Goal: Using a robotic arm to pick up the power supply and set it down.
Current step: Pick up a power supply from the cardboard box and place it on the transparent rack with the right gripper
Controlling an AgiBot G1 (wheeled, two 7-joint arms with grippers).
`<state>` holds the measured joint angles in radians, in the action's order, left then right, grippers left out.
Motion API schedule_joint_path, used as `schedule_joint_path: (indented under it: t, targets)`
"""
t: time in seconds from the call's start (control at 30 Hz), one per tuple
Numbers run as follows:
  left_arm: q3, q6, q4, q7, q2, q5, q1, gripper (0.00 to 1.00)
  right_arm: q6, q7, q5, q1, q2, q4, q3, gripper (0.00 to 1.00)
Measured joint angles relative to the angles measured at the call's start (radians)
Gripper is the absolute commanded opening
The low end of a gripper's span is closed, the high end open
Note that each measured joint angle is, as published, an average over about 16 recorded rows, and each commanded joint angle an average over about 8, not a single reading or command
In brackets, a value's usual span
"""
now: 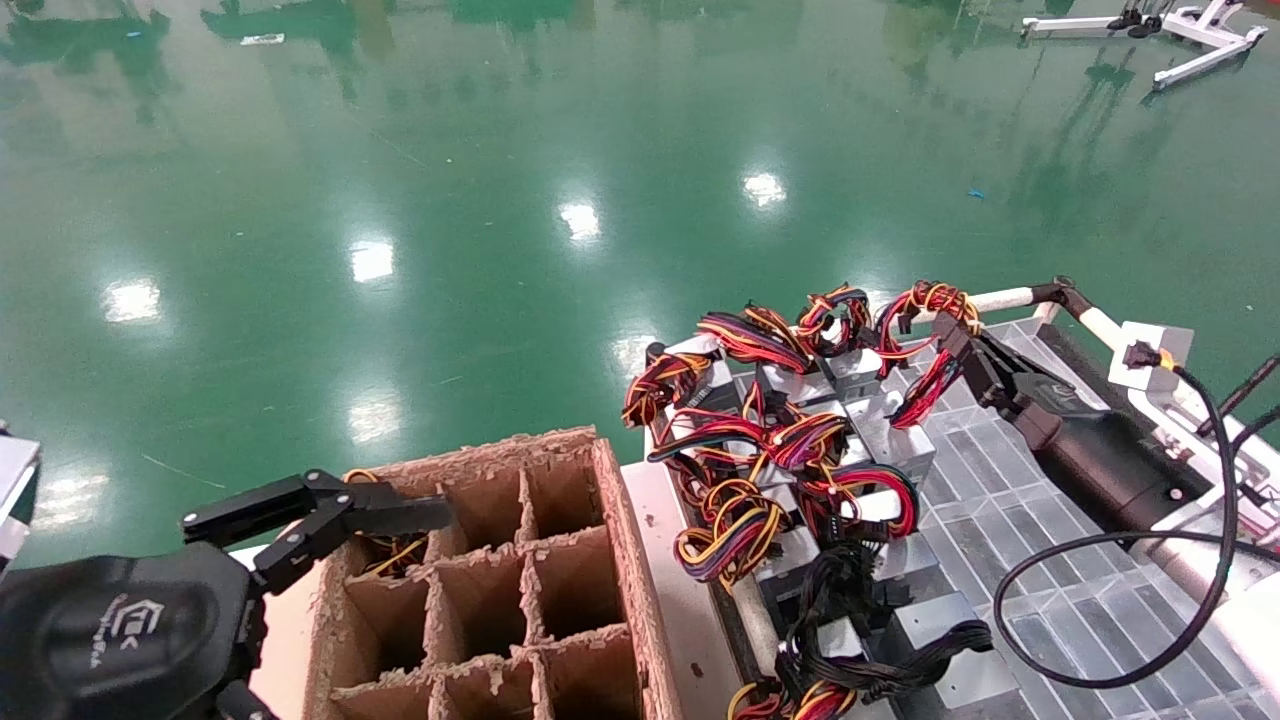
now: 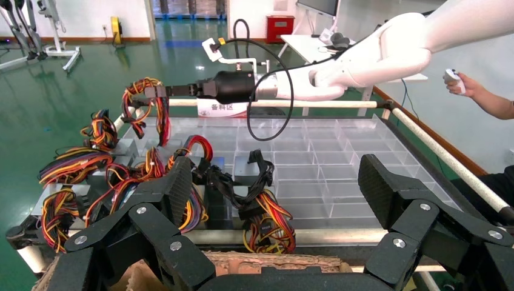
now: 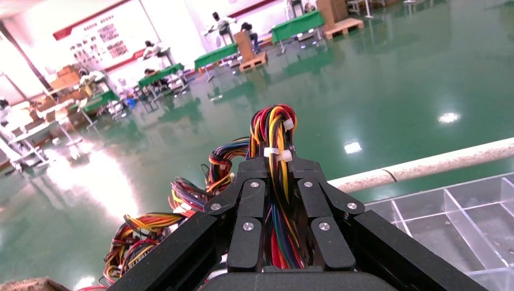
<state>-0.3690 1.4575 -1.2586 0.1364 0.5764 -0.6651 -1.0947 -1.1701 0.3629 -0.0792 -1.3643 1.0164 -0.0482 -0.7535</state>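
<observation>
Over the clear divided tray point(image 1: 1010, 540), right gripper point(image 3: 280, 182) was clamped on a power supply's wire bundle point(image 3: 276, 130). Left gripper point(image 1: 330, 520) idled released above the cardboard crate point(image 1: 620, 560). Risk: lifting by wires could snag neighbouring looms.

Clear divided tray point(image 1: 1040, 560) holds wired power supplies point(image 1: 800, 440), perhaps a dozen.

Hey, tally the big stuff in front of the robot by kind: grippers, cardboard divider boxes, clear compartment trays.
Grippers: 2, left gripper open, right gripper shut on the power supply wires
Cardboard divider box: 1
Clear compartment tray: 1
Total: 4
</observation>
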Motion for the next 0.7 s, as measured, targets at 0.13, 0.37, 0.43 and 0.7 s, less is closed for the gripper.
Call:
schedule_joint_path:
  t: [0.13, 0.37, 0.43, 0.7]
  targets:
    - [0.000, 0.000, 0.000, 0.000, 0.000, 0.000, 0.000, 1.00, 0.002, 0.000, 0.018, 0.024, -0.003, 0.007, 0.013, 0.24]
    - [0.000, 0.000, 0.000, 0.000, 0.000, 0.000, 0.000, 1.00, 0.006, -0.005, 0.028, 0.044, -0.012, 0.016, 0.019, 1.00]
    - [0.000, 0.000, 0.000, 0.000, 0.000, 0.000, 0.000, 1.00, 0.007, -0.006, 0.028, 0.046, -0.013, 0.017, 0.019, 1.00]
    - [0.000, 0.000, 0.000, 0.000, 0.000, 0.000, 0.000, 1.00, 0.008, -0.007, 0.027, 0.046, -0.014, 0.017, 0.018, 1.00]
